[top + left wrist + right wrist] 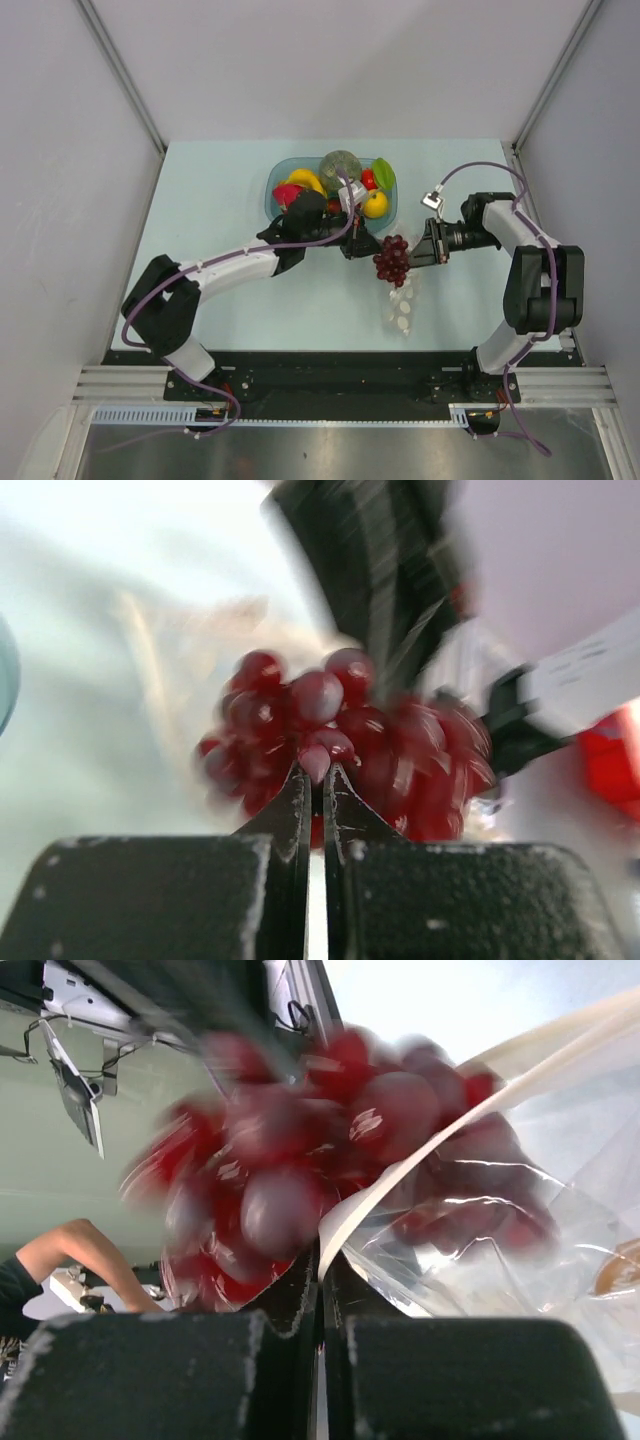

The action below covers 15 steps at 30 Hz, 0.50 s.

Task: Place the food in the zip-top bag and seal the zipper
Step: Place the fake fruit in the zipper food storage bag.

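The dark red grapes [392,258] hang above the table between my two grippers. My left gripper [362,245] is shut on a grape at the near side of the bunch [330,730], its tips [320,775] pinching it. From the right, my right gripper [422,250] is shut on the mouth edge of the zip-top bag [403,305], which droops toward the table below the grapes. In the right wrist view the zipper [440,1140] runs as a pale strip from the gripper [322,1250] across the grapes [300,1150]. The grey-green bumpy ball [340,163] lies in the bowl.
The blue bowl [277,178] stands at the back centre, just behind the left wrist. It holds a yellow banana [305,181], a pink dragon fruit [288,194] and other toy fruit. Grey walls close in the table on both sides.
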Each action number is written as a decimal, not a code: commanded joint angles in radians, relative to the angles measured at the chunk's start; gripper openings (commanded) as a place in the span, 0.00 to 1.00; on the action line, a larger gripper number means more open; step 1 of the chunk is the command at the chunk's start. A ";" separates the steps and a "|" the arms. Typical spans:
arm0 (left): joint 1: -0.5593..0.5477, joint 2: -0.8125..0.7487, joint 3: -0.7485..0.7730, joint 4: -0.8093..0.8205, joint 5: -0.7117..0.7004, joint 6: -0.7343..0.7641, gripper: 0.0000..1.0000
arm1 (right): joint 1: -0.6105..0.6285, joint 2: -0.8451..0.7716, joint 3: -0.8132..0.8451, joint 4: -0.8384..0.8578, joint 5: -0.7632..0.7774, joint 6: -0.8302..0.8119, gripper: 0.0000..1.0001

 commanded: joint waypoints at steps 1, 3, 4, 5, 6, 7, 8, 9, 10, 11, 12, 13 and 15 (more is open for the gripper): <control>-0.011 0.009 0.057 -0.318 -0.140 0.206 0.00 | -0.035 -0.054 0.042 -0.211 -0.020 -0.053 0.00; -0.035 0.042 0.118 -0.391 -0.193 0.269 0.00 | -0.040 -0.066 0.044 -0.211 -0.007 -0.043 0.00; -0.049 0.049 0.141 -0.450 -0.217 0.298 0.00 | -0.046 -0.075 0.053 -0.212 -0.006 -0.040 0.00; -0.083 0.056 0.179 -0.469 -0.237 0.342 0.00 | -0.046 -0.078 0.057 -0.212 0.000 -0.037 0.00; -0.100 0.068 0.196 -0.489 -0.281 0.361 0.00 | -0.046 -0.080 0.062 -0.211 0.005 -0.034 0.00; -0.116 0.076 0.234 -0.526 -0.301 0.397 0.00 | -0.046 -0.081 0.071 -0.211 0.016 -0.031 0.00; -0.150 0.079 0.253 -0.540 -0.321 0.416 0.00 | -0.046 -0.081 0.077 -0.212 0.020 -0.030 0.00; -0.167 0.085 0.267 -0.550 -0.345 0.428 0.00 | -0.045 -0.081 0.083 -0.211 0.026 -0.030 0.00; -0.192 0.087 0.294 -0.564 -0.403 0.436 0.00 | -0.045 -0.081 0.086 -0.212 0.039 -0.030 0.00; -0.199 0.087 0.308 -0.572 -0.413 0.430 0.00 | -0.040 -0.083 0.090 -0.212 0.040 -0.027 0.00; -0.204 0.085 0.320 -0.581 -0.415 0.415 0.00 | -0.039 -0.086 0.090 -0.211 0.040 -0.027 0.00; -0.204 0.082 0.348 -0.586 -0.392 0.368 0.00 | -0.035 -0.089 0.091 -0.211 0.037 -0.024 0.00; -0.203 0.067 0.368 -0.584 -0.373 0.317 0.00 | -0.017 -0.095 0.093 -0.211 0.027 -0.014 0.00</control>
